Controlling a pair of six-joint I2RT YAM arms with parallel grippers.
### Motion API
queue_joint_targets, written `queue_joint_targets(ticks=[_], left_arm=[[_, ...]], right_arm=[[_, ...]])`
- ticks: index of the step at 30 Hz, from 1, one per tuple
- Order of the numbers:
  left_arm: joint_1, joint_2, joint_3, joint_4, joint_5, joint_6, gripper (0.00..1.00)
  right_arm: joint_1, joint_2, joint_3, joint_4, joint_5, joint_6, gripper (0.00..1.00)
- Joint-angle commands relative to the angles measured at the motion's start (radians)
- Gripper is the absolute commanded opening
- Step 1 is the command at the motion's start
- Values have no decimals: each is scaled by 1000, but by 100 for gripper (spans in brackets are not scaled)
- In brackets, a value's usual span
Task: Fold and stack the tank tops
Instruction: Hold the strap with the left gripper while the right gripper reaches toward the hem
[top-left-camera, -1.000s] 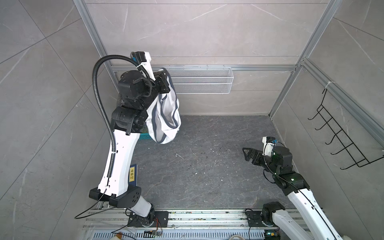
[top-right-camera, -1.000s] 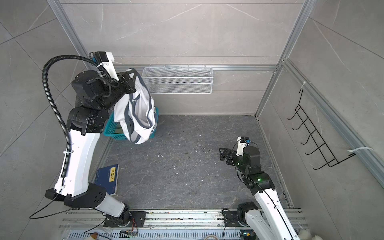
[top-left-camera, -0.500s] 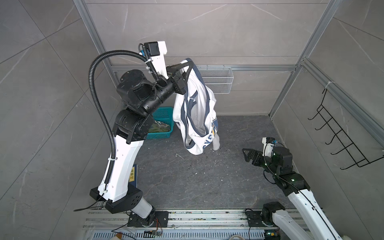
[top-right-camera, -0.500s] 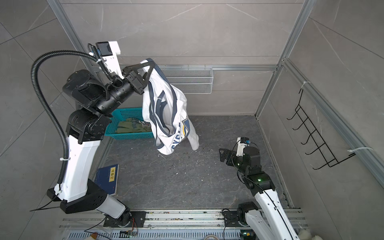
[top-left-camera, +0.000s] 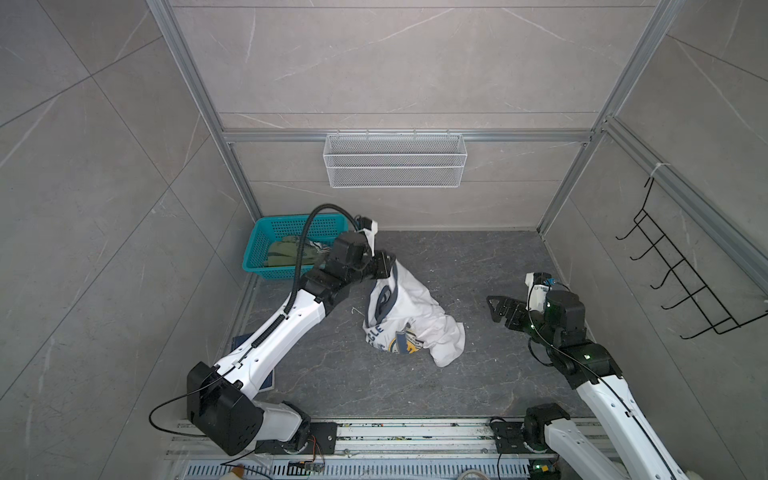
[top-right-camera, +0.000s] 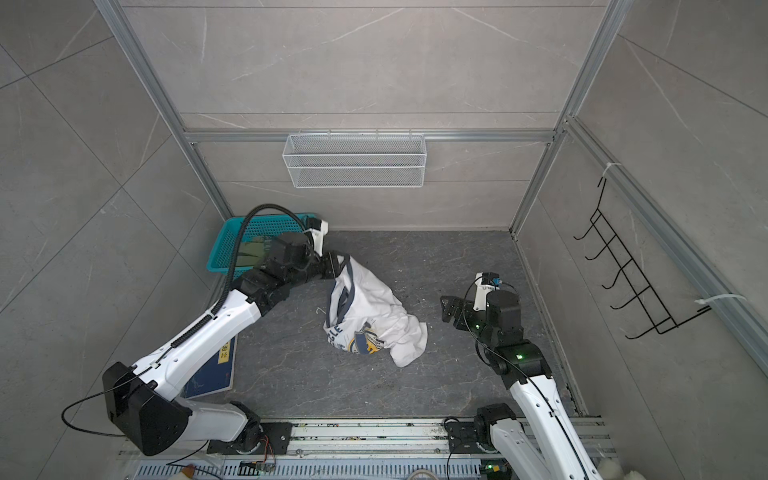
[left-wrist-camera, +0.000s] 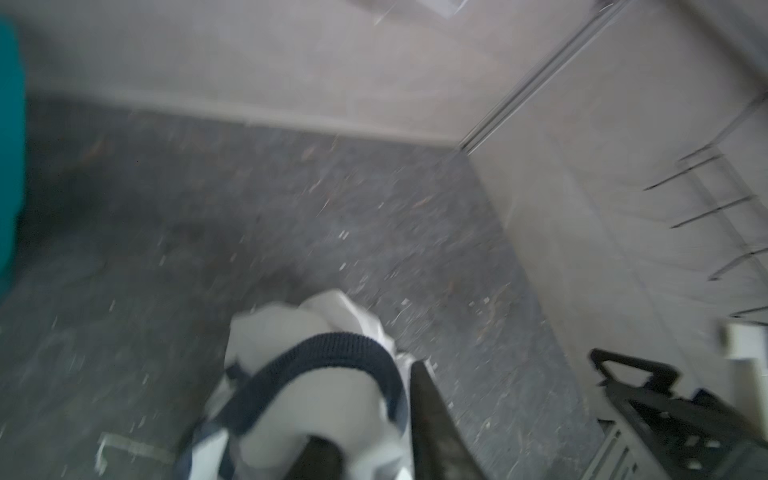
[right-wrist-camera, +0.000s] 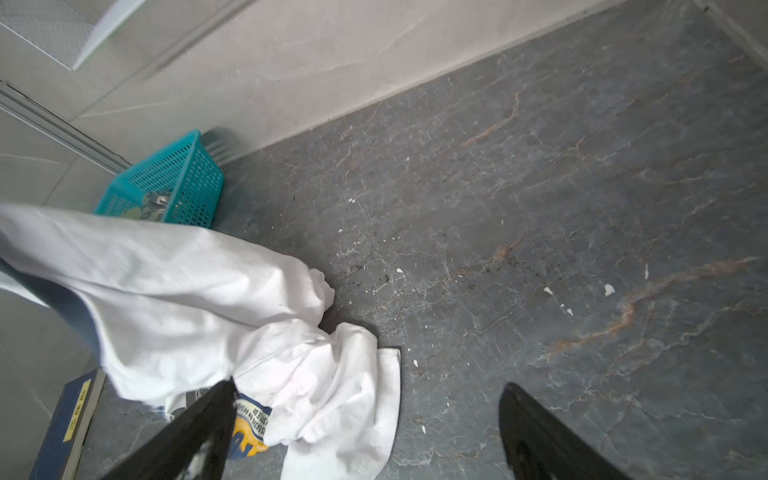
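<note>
The white tank top (top-left-camera: 415, 320) (top-right-camera: 374, 307) with navy trim lies crumpled on the dark floor, badge up. Its upper end still rises to my left gripper (top-left-camera: 388, 266) (top-right-camera: 340, 264). In the blurred left wrist view the left gripper (left-wrist-camera: 365, 403) has its fingers apart, with the white top (left-wrist-camera: 316, 399) and its navy trim between them. The olive tank top (top-left-camera: 286, 253) (top-right-camera: 249, 251) lies in the teal basket (top-left-camera: 266, 232) (right-wrist-camera: 187, 174). My right gripper (top-left-camera: 496, 307) (right-wrist-camera: 369, 384) stands wide open and empty, just right of the white top (right-wrist-camera: 187, 299).
A dark blue book (top-right-camera: 212, 370) (right-wrist-camera: 66, 424) lies on the floor under the left arm. A white wire basket (top-left-camera: 395, 160) hangs on the back wall. A black hook rack (top-left-camera: 673, 274) is on the right wall. Walls close in the floor.
The left arm has swung down from high up and brought the white tank top onto the floor; its jaws have parted. The right arm has not moved.
</note>
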Motion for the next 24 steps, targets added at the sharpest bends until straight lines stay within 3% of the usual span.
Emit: queue_joint_targets(ticks=[1,8,11,16,24], left_arm=[[29,-35,-89,-65,-218,-95,39],[76,-92,-219,-139,-273,-157,68],[76,-149,-276,-85,-197,-200,76],[72,-130,-329,-9,-33,-316,78],[41,-24,-412,108,43,-350,80]], right_arm=[[2,45,0,17,-50,-10,100],[7,148,-3,32,-132,4,100],[35,201,-14,41,-147,20,99],[112,283,-58,99,-141,79,99],[133,375,-108,135,-108,126,94]])
